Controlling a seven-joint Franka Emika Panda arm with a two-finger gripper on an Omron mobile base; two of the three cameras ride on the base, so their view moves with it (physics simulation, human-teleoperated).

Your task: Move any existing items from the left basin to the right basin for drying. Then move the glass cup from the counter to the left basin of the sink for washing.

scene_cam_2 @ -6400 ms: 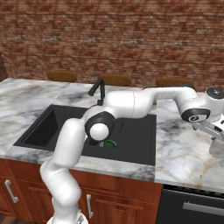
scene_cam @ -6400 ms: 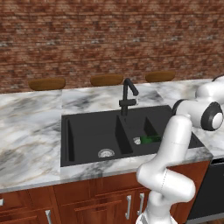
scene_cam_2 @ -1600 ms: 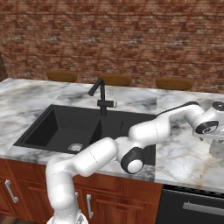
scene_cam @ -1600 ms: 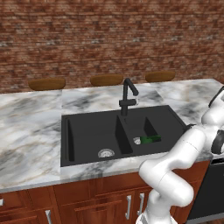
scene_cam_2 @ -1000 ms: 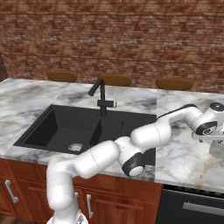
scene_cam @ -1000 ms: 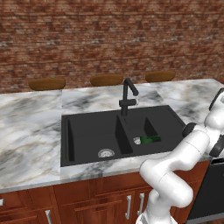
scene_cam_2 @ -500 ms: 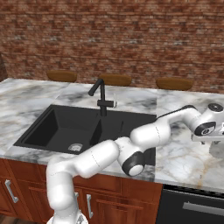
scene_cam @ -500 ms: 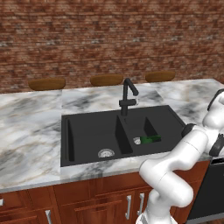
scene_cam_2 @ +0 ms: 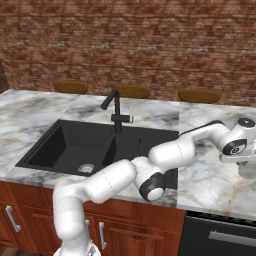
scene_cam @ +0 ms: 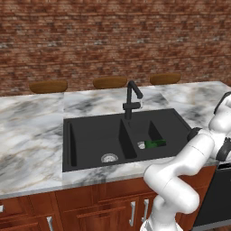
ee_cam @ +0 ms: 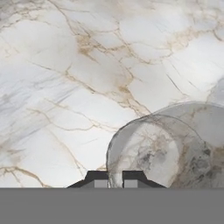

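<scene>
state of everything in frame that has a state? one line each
gripper: shut, fingertips at the glass cup's rim
glass cup: on the counter, seen from above, empty
green item: lying in the right basin
left basin: nothing in it
faucet: no water running

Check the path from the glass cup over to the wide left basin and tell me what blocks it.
The black faucet rises at the divider, but nothing visible blocks the way: marble counter and the narrow right basin separate the see-through glass cup from the wide black left basin.
</scene>
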